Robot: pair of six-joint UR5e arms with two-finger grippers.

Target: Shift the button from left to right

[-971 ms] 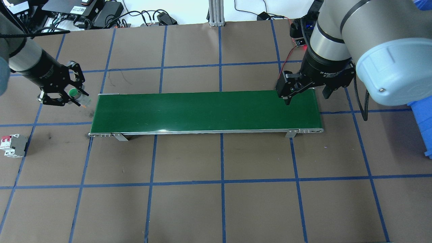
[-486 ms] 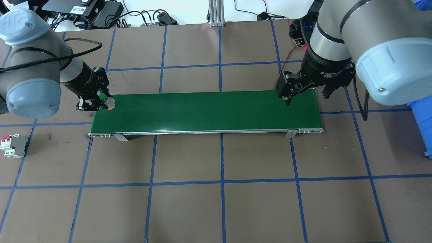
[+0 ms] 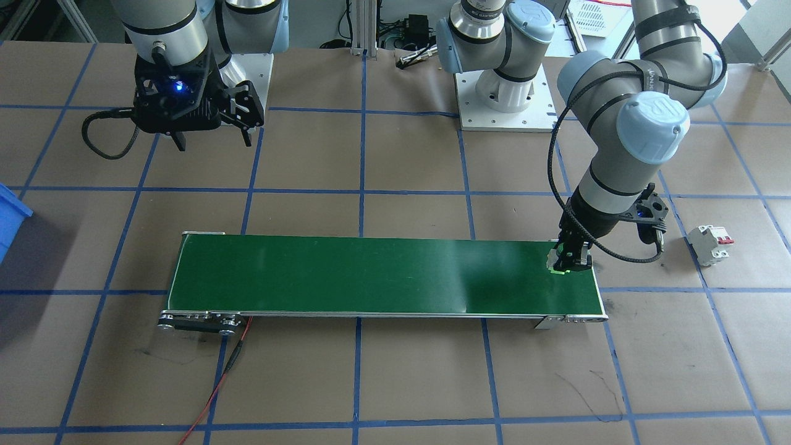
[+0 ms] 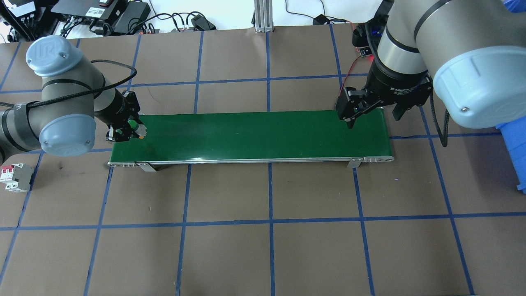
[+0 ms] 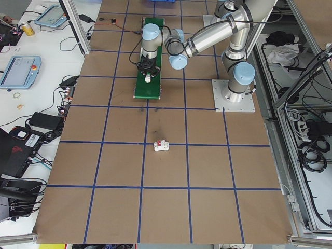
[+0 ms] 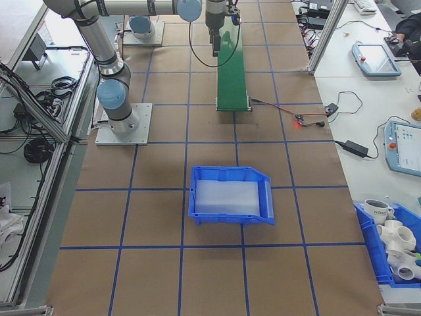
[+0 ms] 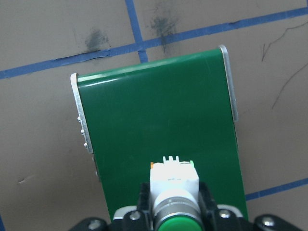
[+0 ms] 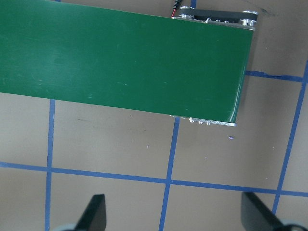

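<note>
At the far left of the overhead view, a white circuit breaker [image 4: 15, 176] with red toggles lay on the brown table [image 4: 263, 255], well apart from the work. Next along, the left gripper [image 4: 128, 129] was clamped on the button [image 4: 135, 128], its fingers pressed to either side of the white and light-green base, the green cap [image 7: 180, 224] facing the wrist camera. The button was held over the left end of the green conveyor belt [image 4: 250, 135]; whether its base already touched the belt surface could not be told from these views. The long middle of the belt carried nothing. At the right end, the right gripper [image 4: 372, 113] hovered above the belt's far edge with its fingers [image 8: 94, 211] spread wide apart and nothing between them. A blue bin [image 4: 515, 156] showed at the right border of the table. As a judgement, the task was in its early half: the button had been picked up and brought to the belt's left end, but not released. Setting it down, getting it across to the right end, and a pick-up by the waiting right gripper all appeared to remain.
</note>
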